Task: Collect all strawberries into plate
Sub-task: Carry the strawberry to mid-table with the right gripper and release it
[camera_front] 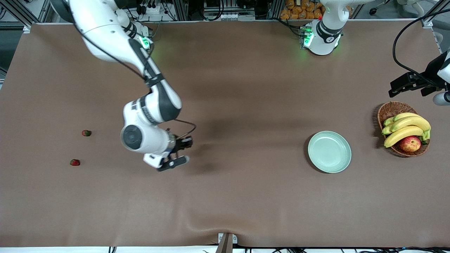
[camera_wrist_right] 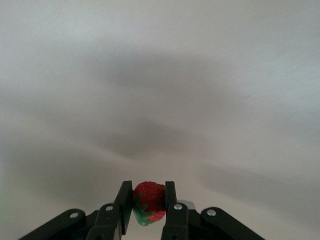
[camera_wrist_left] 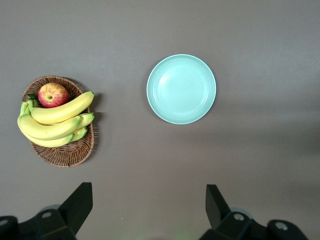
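Observation:
My right gripper (camera_wrist_right: pixel 148 192) is shut on a red strawberry (camera_wrist_right: pixel 150 200) with a green leafy top. In the front view the right gripper (camera_front: pixel 181 153) is in the air over bare table, and the berry it holds is hidden. Two more strawberries (camera_front: pixel 86 133) (camera_front: pixel 74 162) lie on the table toward the right arm's end. The pale mint-green plate (camera_front: pixel 329 151) is empty and sits toward the left arm's end; it also shows in the left wrist view (camera_wrist_left: pixel 181 89). My left gripper (camera_wrist_left: pixel 149 194) is open and empty, and it waits high above the basket's end of the table (camera_front: pixel 400 86).
A brown wicker basket (camera_front: pixel 386 112) with bananas (camera_front: pixel 404 128) and a red-yellow apple (camera_front: pixel 410 143) stands beside the plate at the left arm's end. It also shows in the left wrist view (camera_wrist_left: pixel 65 152). The table's front edge has a clamp (camera_front: pixel 226 242).

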`<control>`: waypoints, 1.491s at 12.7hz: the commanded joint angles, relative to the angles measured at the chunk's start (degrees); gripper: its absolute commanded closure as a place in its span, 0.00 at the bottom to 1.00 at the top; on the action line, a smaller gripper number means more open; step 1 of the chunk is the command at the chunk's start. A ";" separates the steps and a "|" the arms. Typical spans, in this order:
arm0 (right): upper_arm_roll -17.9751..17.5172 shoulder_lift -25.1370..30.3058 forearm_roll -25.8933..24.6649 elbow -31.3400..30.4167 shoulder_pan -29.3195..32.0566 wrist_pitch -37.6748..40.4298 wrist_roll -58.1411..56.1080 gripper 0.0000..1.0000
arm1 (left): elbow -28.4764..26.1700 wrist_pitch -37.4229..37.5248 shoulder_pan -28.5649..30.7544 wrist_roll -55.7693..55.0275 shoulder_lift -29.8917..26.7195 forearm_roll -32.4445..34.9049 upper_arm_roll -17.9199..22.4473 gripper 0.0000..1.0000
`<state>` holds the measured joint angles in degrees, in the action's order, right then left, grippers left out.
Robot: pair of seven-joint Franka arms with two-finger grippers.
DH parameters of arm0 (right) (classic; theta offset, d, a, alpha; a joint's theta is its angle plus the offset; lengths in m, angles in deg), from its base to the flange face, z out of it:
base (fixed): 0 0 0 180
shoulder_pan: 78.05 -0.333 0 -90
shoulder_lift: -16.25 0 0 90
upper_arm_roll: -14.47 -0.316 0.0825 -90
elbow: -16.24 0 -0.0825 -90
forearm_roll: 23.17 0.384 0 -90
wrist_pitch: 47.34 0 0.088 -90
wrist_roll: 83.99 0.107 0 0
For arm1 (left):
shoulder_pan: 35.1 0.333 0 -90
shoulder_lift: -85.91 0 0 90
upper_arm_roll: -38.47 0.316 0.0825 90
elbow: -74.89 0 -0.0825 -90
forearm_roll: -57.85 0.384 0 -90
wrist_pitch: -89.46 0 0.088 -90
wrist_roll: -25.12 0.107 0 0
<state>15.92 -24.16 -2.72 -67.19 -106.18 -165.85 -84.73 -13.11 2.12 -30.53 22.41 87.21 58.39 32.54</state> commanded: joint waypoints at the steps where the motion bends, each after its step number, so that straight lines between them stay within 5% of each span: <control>1: 0.75 -1.59 1.35 -0.06 -3.58 -2.58 1.53 1.00 | 0.11 -0.20 0.26 -0.10 -0.51 -0.98 -0.14 0.00; 5: 0.75 -3.70 3.70 -0.06 -5.79 -5.76 1.97 1.00 | 0.11 -0.20 0.26 -0.10 -0.51 -0.98 -0.14 0.00; 7: 0.84 -5.37 7.40 -0.06 -6.66 -6.29 1.80 0.90 | 0.11 -0.11 0.26 -0.10 -0.51 -0.89 -0.14 0.00; 9: 0.84 -5.99 7.41 -0.06 -7.11 -7.52 1.88 0.61 | 0.02 -0.02 0.26 -0.10 -0.60 -0.98 -0.14 0.00; 11: 1.01 -5.82 7.50 0.02 -6.50 -7.35 1.97 0.04 | 0.02 0.42 0.26 -0.02 -0.69 -0.89 -0.14 0.00; 15: 1.27 -0.12 7.15 -0.06 -0.54 -4.73 1.80 0.00 | 0.02 0.42 0.35 -0.02 -0.69 -0.98 -0.14 0.00; 19: 1.27 4.46 5.92 -0.06 12.10 2.65 1.80 0.00 | 0.11 0.42 0.43 0.07 -0.69 -0.89 -0.05 0.00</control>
<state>18.38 -22.12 3.50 -65.61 -100.20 -165.84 -82.91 -13.10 2.12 -30.49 22.41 87.21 58.39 32.57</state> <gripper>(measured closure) 0.000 0.000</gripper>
